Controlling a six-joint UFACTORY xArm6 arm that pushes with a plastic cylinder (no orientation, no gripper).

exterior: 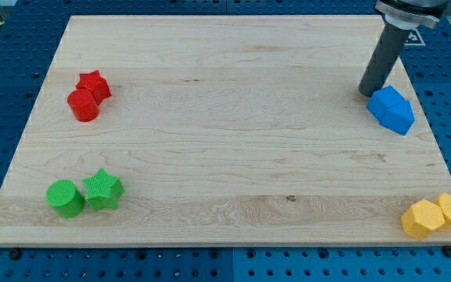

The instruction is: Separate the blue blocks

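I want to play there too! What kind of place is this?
Probably a robot lab bench, not a playroom: a wooden board sits on a blue pegboard table, and my tip is beside the blue blocks among small coloured blocks.

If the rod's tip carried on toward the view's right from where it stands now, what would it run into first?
Most likely the blue blocks, a touching pair whose shapes are hard to tell apart. My tip stands right at their upper-left edge, seemingly touching or nearly so; nothing else lies between on the wooden board.

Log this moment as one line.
tip touching blue blocks' upper-left edge | blue blocks still joined | red, green, yellow pairs untouched
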